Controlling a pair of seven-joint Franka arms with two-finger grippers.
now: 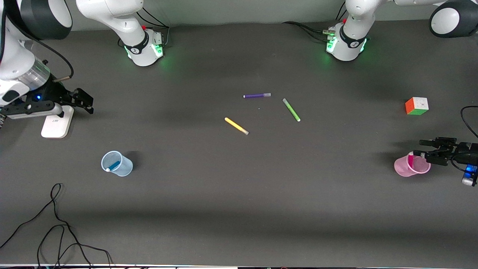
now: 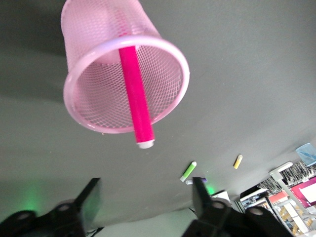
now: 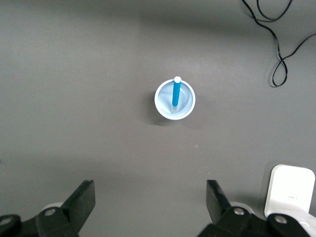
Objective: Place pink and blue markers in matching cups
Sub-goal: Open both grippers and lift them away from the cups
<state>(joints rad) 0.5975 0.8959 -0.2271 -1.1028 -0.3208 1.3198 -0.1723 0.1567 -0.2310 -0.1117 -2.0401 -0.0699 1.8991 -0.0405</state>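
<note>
Markers first, from the front view: the blue marker (image 1: 113, 165) stands in the blue cup (image 1: 117, 163) toward my right arm's end of the bench (image 1: 239, 209), and the pink marker (image 1: 410, 160) stands in the pink cup (image 1: 412, 166) toward my left arm's end. My left gripper (image 1: 419, 148) hovers at the pink cup's rim, and my right gripper (image 1: 84, 100) hangs over the bench near a white block (image 1: 57, 122), well apart from the blue cup. The purple pen (image 1: 257, 95), green pen (image 1: 291, 109) and yellow pen (image 1: 236, 126) lie loose mid-bench, and a colour cube (image 1: 416, 105) sits farther from the camera than the pink cup.

From my left wrist view, the pink marker (image 2: 135, 96) leans inside the pink cup (image 2: 79, 106), its end past the rim. My left gripper (image 2: 145, 197) is spread wide, touching nothing.

From my right wrist view, the blue marker (image 3: 176, 92) is upright in the blue cup (image 3: 175, 100). My right gripper (image 3: 150, 200) is released too, fingers parted and empty.

I judge both placements done; what remains looks like pulling my left arm clear.
</note>
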